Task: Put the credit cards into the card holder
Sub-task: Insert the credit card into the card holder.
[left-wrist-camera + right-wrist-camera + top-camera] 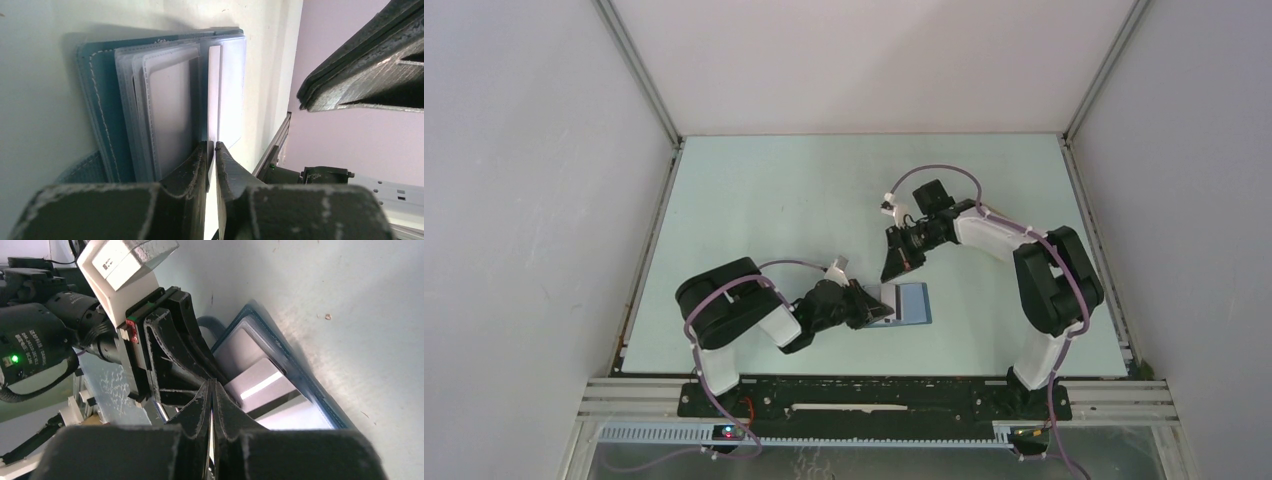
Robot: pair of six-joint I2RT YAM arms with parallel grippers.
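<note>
Seen from above, the left arm lies low and folded near the front edge of the desk [774,200]. The left end effector [871,306] sits at the left side of the open blue card holder [914,303]. Only the left wrist view shows the grip: the fingers [197,165] are clenched on a thin white leaf standing up among the holder's clear sleeves. Just beyond, the right arm arches in from the far right, with the right end effector [894,262] tilted down above the holder. The right wrist view alone shows a credit card [211,440], flat in the holder beyond the closed, empty fingers.
</note>
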